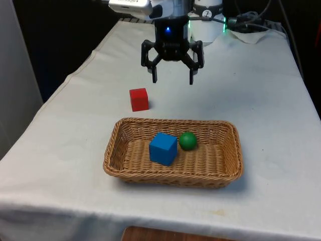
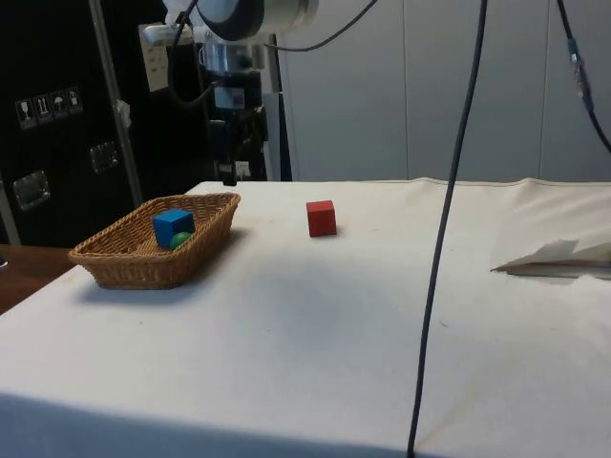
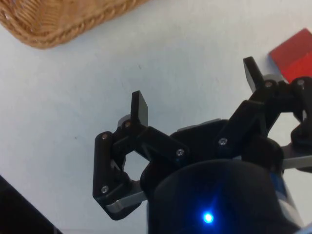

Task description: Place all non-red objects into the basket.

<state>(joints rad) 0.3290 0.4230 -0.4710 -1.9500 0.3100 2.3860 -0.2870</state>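
White cloth table (image 1: 271,100), wicker basket (image 1: 173,173) near the front edge.
Blue cube (image 1: 163,148) and green ball (image 1: 188,140) inside basket, side by side. Red cube (image 1: 139,99) on cloth at basket's 11 o'clock, apart. Gripper (image 1: 172,79) raised at basket's 12 o'clock, spread wide, empty.

A blue cube (image 1: 163,148) and a green ball (image 1: 187,140) lie in the tan woven basket (image 1: 173,173). At its 11 o'clock sits a red cube (image 1: 139,99) on the white cloth (image 1: 261,100); the gripper (image 1: 172,80) looks plain black
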